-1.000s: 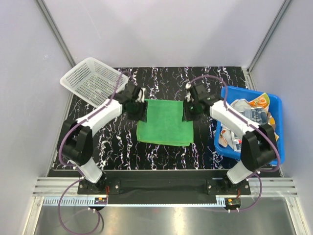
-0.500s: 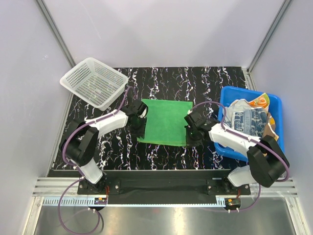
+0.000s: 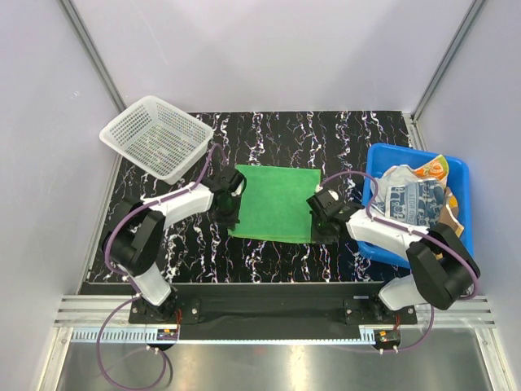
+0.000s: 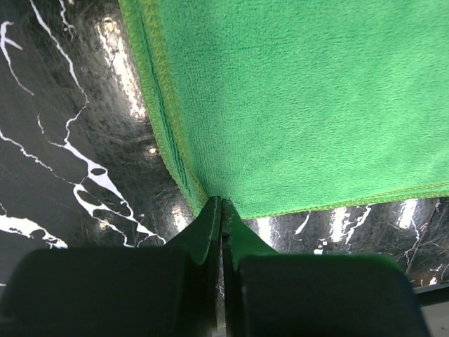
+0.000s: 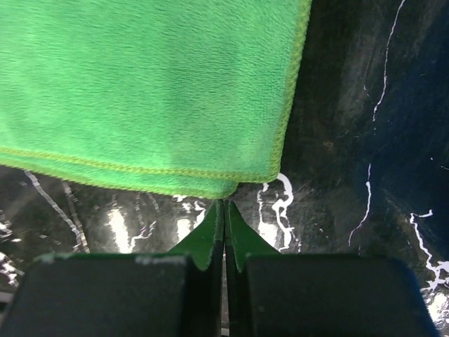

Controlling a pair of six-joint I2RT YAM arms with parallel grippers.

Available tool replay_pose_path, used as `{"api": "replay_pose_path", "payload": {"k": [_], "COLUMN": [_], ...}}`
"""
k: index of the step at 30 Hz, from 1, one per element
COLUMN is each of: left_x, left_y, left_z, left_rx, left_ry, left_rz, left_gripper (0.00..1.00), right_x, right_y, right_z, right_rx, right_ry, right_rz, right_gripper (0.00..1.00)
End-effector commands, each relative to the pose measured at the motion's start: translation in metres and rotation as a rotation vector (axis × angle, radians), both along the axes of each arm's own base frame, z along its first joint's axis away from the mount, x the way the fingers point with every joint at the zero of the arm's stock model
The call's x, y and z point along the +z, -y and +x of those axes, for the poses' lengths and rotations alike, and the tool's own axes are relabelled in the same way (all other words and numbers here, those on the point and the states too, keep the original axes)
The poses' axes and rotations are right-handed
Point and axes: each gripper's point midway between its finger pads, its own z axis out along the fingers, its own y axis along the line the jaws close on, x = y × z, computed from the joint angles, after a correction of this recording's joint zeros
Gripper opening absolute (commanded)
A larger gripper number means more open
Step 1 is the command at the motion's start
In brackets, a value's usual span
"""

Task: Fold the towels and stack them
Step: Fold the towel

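No legible text, label, brand, number or sign for you to log in any view.
- green towel (image 3: 273, 202), centre of table (image 3: 342, 130): plain pile, stitched hem, no lettering you can read.
- printed cloths (image 3: 415, 195) in blue tub (image 3: 461, 175), right edge of table: patterns only, too small for you to read.
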Motion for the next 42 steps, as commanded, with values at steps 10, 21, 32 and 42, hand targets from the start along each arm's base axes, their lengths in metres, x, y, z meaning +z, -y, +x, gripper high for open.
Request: {"api": "replay_pose_path", "payload": {"k": [10, 21, 32, 42], "left_x": [0.007, 0.012, 0.041, 0.009], "left_y": [-0.015, -0.02, 0.001, 0.002], "left_z": [0.003, 0.007, 0.018, 0.011], "left_rx": [0.038, 0.05, 0.045, 0.046], "left_ry": [0.01, 0.019, 0.082, 0.021], "left_rz": [0.1, 0.124, 0.009, 0.017], "left_gripper": [0.0, 0.0, 0.34, 0.39], "right_x": [-0.015, -0.007, 0.038, 0.014], "right_y": [0.019, 0.018, 0.012, 0.005], "right_z": [-0.006, -0.007, 0.033, 0.041], "right_rx": [-0.06, -0.061, -0.206, -0.211], "right_ry": [-0.022, -0.028, 0.063, 0.027], "right_rz": [-0.103, -0.094, -0.122, -0.145], "right_gripper": [0.0, 0.01, 0.29, 0.32]}}
